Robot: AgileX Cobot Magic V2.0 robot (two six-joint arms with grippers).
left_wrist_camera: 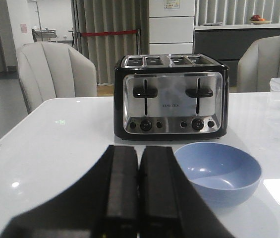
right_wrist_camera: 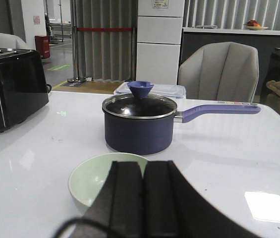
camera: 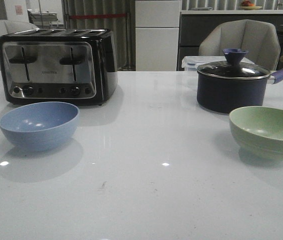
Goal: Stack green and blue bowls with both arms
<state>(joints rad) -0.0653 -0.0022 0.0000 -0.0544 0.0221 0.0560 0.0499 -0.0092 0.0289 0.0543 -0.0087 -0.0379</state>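
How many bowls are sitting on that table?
2. The blue bowl sits on the left, in front of the toaster. The green bowl sits on the right, in front of the saucepan. None appears hidden.

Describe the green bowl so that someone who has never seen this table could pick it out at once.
Start at the dark navy saucepan with the glass lid and purple-blue handle, on the right side of the white table. Just in front of it, nearer the right edge, sits the green bowl, open side up and empty. It is pale sage green, while the similar blue bowl sits far left before the toaster.
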